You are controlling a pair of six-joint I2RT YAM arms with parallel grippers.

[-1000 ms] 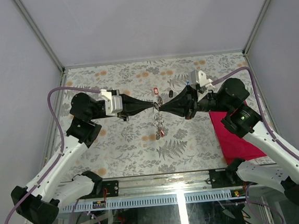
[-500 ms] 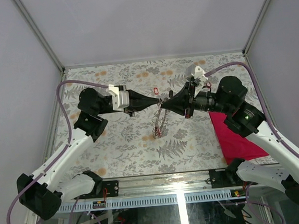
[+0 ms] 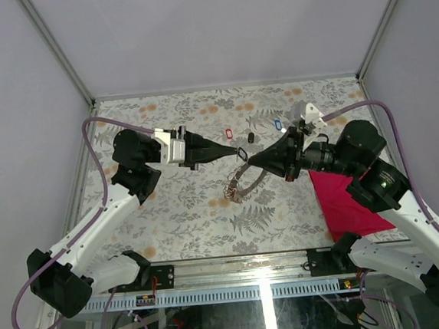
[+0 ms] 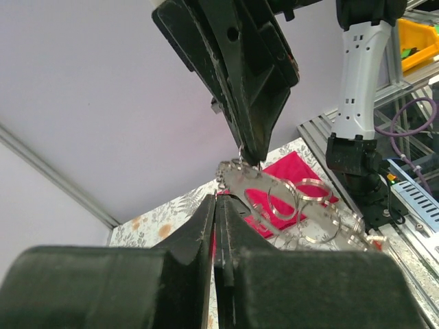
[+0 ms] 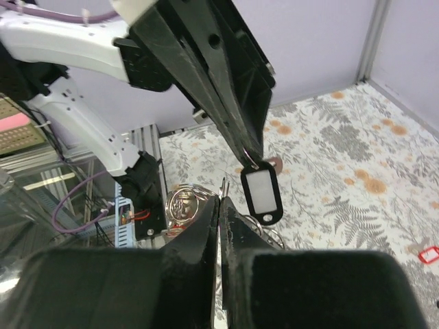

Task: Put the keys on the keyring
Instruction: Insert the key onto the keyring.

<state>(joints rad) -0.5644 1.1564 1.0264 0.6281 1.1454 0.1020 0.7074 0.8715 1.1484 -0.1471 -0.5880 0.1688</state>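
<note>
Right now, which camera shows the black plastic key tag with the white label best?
The right wrist view: the black plastic key tag hangs close from the left fingers. The top view shows only a dark speck at those fingertips. The left wrist view shows the grey metal chain keyring, not the tag.

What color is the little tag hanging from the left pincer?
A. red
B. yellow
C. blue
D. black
D: in the right wrist view, the tag dangling from the left pincer has a black frame around a white label.
</note>
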